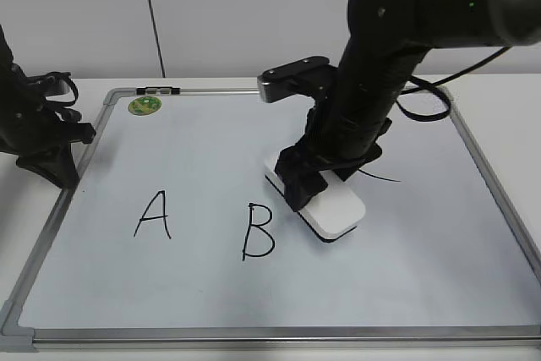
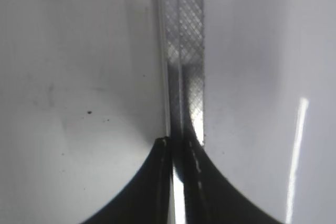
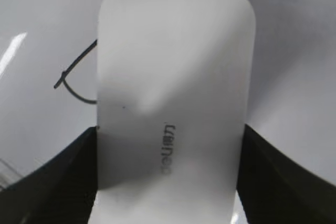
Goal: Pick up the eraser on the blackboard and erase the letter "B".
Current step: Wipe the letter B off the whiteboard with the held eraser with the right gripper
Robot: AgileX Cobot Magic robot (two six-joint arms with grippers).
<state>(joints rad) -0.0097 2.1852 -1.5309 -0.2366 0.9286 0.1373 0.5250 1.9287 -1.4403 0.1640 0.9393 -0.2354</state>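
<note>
The white eraser lies on the whiteboard, just right of the black letter "B". My right gripper comes down from above and is shut on the eraser's middle. In the right wrist view the eraser fills the gap between the two fingers, which touch its long sides. I cannot tell whether it rests on the board or is just lifted. My left gripper is shut and empty at the board's left edge, and in its wrist view it sits over the metal frame.
A black "A" is left of the "B". A curved black stroke shows behind the right arm, and part of the "B" is seen left of the eraser in the right wrist view. A green sticker sits at the board's top left corner.
</note>
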